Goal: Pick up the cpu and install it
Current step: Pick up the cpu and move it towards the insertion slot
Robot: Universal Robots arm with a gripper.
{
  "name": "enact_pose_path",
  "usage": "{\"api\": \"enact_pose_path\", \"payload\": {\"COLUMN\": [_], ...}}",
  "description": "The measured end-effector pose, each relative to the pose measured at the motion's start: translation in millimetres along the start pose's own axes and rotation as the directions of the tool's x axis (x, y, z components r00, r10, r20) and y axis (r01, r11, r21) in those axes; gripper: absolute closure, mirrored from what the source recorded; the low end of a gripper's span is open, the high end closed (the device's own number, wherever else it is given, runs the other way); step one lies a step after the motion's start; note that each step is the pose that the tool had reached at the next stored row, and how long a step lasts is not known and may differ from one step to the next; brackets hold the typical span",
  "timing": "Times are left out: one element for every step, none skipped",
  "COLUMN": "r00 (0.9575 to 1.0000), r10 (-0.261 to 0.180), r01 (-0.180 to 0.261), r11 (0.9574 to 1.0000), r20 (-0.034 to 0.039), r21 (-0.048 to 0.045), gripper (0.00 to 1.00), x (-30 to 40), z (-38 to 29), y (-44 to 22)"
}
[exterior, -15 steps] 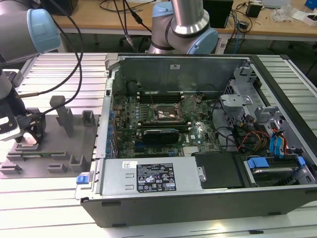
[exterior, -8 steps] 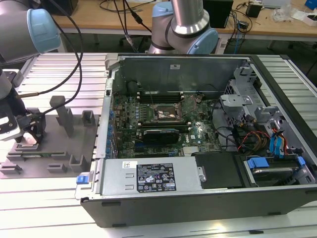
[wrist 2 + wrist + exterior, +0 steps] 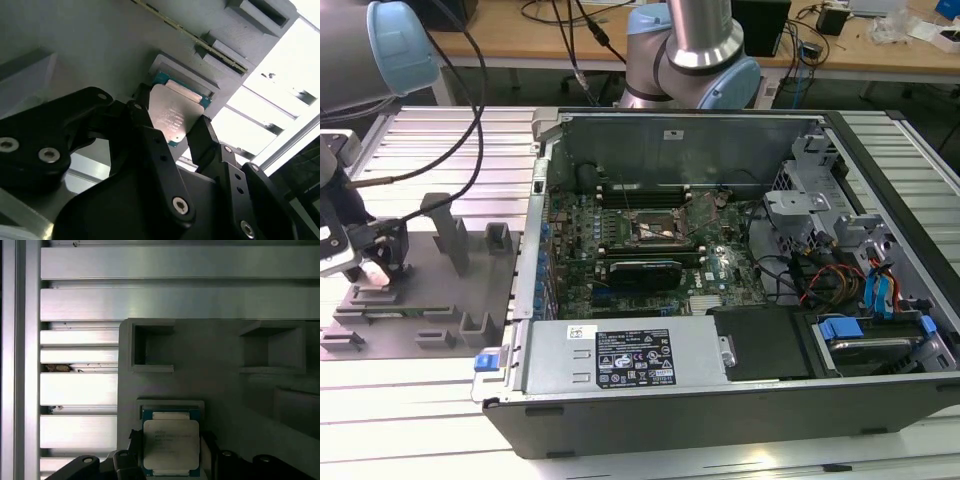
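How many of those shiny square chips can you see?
1. The cpu lies in its holder on the grey fixture, with the gripper straddling it. I cannot tell whether another hides inside the open computer.

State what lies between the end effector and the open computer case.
In the exterior view, grey upright blocks on the fixture plate stand between the end effector and the computer case.
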State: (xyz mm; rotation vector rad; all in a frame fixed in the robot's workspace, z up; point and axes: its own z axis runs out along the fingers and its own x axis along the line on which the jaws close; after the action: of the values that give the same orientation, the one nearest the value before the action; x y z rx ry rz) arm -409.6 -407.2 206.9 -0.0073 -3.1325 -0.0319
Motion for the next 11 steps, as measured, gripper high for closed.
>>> {"api": "enact_pose_path", "payload": {"r00": [1.0000,1.0000,1.0000,1.0000,1.0000,1.0000,1.0000,1.0000,1.0000,1.0000,1.0000], "r10": [0.000,0.000,0.000,0.000,0.000,0.000,0.000,0.000,0.000,0.000,0.000], "r01": [0.000,0.000,0.000,0.000,0.000,0.000,0.000,0.000,0.000,0.000,0.000], "r11": [1.0000,1.0000,1.0000,1.0000,1.0000,1.0000,1.0000,1.0000,1.0000,1.0000,1.0000], "r20": [0.0001,0.0000,0.0000,0.0001,0.0003,0.0001,-0.0002,0.0000,-0.0001,-0.0001,-0.0001], "r21": [0.0000,0.0001,0.0000,0.0000,-0.0001,0.0000,0.0003,0.0002,0.0003,0.0002,0.0003], "gripper": [0.46,0.46,0.46,0.46,0.46,0.46,0.46,0.46,0.46,0.46,0.46], "x": [0.0,-0.1,-0.1,-0.1,-0.2,-0.2,-0.1,-0.2,-0.3,-0.5,-0.6], "z": [-2.4,-4.7,-6.6,-7.5,-7.5,-7.9,-9.3,-11.2,-13.9,-16.8,-20.0], "y": [0.1,0.1,0.1,0.2,0.1,0.2,0.2,0.2,0.3,0.3,0.4]}}
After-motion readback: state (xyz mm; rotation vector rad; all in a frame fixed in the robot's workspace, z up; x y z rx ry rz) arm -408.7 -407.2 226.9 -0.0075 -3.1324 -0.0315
